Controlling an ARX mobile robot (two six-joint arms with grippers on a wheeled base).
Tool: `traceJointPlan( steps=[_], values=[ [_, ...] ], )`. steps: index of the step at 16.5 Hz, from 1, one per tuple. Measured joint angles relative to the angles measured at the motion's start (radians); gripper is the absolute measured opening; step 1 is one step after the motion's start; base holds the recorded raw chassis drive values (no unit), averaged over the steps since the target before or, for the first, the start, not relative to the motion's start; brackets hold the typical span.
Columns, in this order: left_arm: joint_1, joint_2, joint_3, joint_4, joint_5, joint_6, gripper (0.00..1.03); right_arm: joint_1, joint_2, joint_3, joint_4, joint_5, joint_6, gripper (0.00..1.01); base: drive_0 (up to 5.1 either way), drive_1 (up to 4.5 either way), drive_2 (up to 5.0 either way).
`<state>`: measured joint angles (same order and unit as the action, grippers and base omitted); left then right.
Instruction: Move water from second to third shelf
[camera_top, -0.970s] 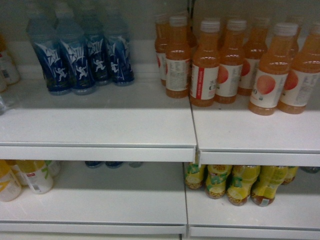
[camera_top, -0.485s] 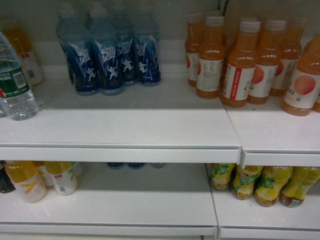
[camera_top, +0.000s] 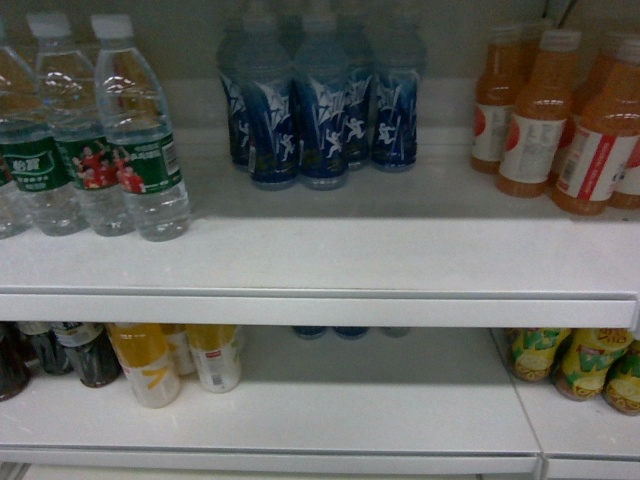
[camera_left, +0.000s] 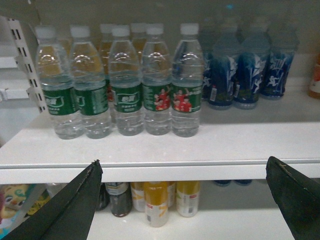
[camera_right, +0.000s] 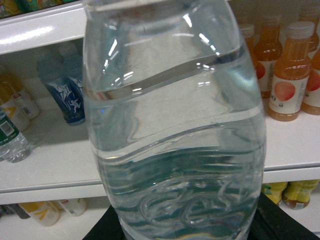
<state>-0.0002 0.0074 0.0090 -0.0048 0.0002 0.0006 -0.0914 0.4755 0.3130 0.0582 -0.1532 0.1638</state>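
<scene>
A water bottle (camera_right: 172, 125) fills the right wrist view, close against the lens, clear and ribbed with the liquid level slanting across it. It sits in the right pincer (camera_right: 175, 232), whose dark fingers show at the bottom corners on either side of the bottle's base, pinching it. Behind it runs a white shelf (camera_right: 55, 165).

More water bottles (camera_left: 186, 80) with white caps and green labels stand upright in a row on that shelf, at its left end in the head view, touching one another. Just right of the row stands a cluster of blue-labelled bottles (camera_top: 320, 105), and further right along the shelf, orange juice bottles (camera_top: 540, 110).

On the shelf below (camera_top: 380, 410), under the water row, are dark cola bottles (camera_top: 90, 350) and yellow drink bottles (camera_top: 145, 360); at its right end lie green-and-yellow bottles (camera_top: 585, 362).

The left pincer (camera_left: 185, 210) is spread wide, its two dark fingers (camera_left: 75, 205) at the bottom corners of the left wrist view, in front of the shelf edge, gripping nothing.
</scene>
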Motion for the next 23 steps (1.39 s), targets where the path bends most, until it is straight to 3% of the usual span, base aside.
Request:
traceJointPlan(
  steps=[23],
  values=[
    [0.0,0.0,0.0,0.001,0.0,0.0,0.98,0.0,-0.001,0.0,-0.001,0.002,0.0,0.4,-5.0,2.49,2.5]
  ],
)
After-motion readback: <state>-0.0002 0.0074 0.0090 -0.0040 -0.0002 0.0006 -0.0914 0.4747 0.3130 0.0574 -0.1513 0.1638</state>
